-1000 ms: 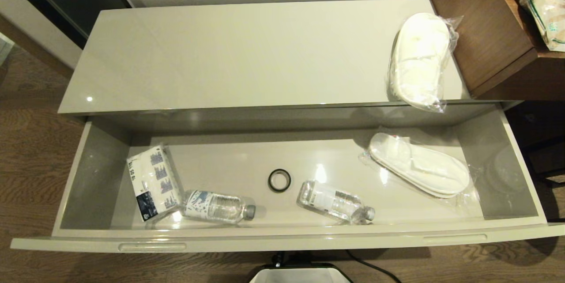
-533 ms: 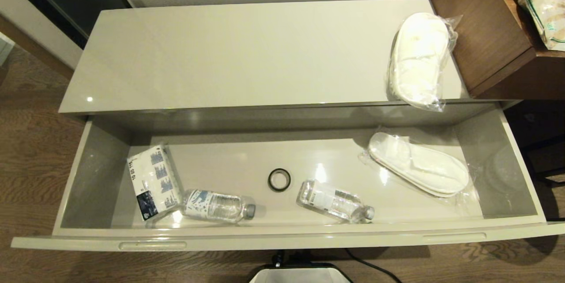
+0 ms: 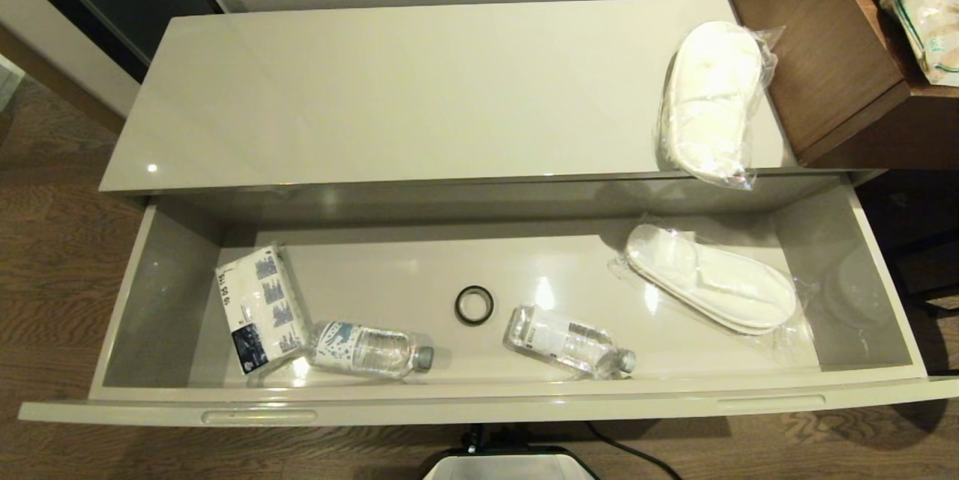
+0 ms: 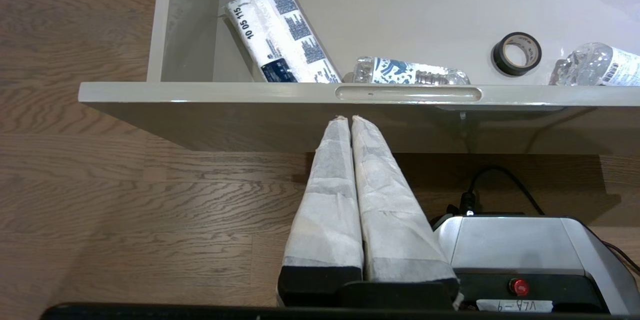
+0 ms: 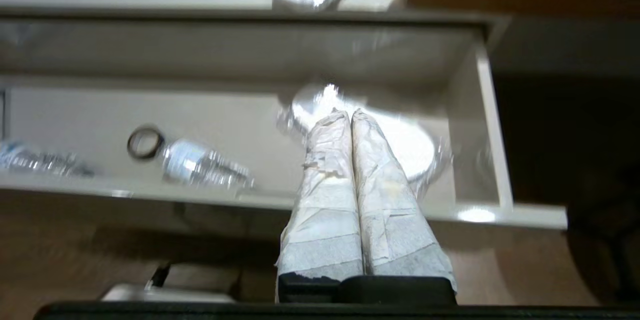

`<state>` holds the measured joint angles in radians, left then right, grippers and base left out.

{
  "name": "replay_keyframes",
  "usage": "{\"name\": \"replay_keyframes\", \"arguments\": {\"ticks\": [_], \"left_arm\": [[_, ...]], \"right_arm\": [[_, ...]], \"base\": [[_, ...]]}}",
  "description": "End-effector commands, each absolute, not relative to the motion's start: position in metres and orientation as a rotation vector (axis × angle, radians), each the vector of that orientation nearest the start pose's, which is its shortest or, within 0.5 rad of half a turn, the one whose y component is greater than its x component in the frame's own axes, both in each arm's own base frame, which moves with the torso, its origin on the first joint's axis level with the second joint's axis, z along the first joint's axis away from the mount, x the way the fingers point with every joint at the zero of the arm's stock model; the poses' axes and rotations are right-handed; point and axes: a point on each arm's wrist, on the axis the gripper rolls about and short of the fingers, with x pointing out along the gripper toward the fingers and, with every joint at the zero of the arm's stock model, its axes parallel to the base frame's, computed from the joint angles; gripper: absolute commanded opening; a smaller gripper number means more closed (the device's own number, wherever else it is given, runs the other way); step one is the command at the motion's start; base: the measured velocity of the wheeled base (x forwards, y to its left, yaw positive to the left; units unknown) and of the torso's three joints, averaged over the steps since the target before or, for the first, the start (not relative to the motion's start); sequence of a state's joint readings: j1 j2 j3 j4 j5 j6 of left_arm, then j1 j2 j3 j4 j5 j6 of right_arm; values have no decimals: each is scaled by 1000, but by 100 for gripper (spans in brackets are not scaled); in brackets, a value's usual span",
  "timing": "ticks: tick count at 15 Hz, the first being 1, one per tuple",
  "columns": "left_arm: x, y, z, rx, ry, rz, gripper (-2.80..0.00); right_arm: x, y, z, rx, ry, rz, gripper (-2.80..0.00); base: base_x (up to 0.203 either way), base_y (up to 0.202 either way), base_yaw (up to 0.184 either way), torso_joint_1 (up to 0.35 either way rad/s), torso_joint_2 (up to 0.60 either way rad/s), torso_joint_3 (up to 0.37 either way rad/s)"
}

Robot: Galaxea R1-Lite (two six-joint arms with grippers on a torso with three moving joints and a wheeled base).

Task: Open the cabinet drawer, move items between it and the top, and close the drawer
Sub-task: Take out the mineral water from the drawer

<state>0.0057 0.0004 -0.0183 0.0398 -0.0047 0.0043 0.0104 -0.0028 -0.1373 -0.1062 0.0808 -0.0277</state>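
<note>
The cabinet drawer point(image 3: 479, 410) stands pulled open below the glossy top point(image 3: 412, 90). One wrapped slipper pair point(image 3: 712, 102) lies at the top's right end, overhanging its front edge. Another slipper pair point(image 3: 712, 289) lies at the drawer's right. Two water bottles point(image 3: 371, 350) point(image 3: 569, 343) lie on their sides near the drawer front. Neither arm shows in the head view. My left gripper point(image 4: 345, 119) is shut and empty, low before the left handle slot point(image 4: 407, 93). My right gripper point(image 5: 349, 114) is shut and empty, in front of the drawer's right part.
A white-and-blue tissue pack point(image 3: 261, 308) leans at the drawer's left, and a black ring point(image 3: 473, 305) lies mid-drawer. A brown wooden unit point(image 3: 832, 53) adjoins the top's right end. My base point(image 3: 509, 465) and a cable sit on the wooden floor below the drawer front.
</note>
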Motion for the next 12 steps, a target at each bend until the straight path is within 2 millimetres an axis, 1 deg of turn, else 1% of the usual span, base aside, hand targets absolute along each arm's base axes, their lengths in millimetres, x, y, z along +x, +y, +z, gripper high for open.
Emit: {"name": "replay_keyframes", "arguments": {"ticks": [1, 3, 6, 9, 10, 12], "left_arm": [[-24, 0, 76, 4, 21, 1, -280], [-24, 0, 76, 4, 21, 1, -280], [-24, 0, 76, 4, 21, 1, -280], [-24, 0, 76, 4, 21, 1, -280], [-24, 0, 76, 4, 21, 1, -280], [-24, 0, 76, 4, 21, 0, -280]], "right_arm": [[-31, 2, 105, -47, -242, 90, -280], [-26, 2, 94, -52, -224, 87, -280], [-26, 1, 94, -53, -214, 82, -280], [-24, -1, 81, -27, -77, -16, -280], [-24, -1, 76, 11, -28, -9, -280], [-24, -1, 75, 36, -20, -6, -280]], "base": [[0, 0, 0, 0, 0, 0], [0, 0, 0, 0, 0, 0], [0, 0, 0, 0, 0, 0], [0, 0, 0, 0, 0, 0], [0, 0, 0, 0, 0, 0], [0, 0, 0, 0, 0, 0]]}}
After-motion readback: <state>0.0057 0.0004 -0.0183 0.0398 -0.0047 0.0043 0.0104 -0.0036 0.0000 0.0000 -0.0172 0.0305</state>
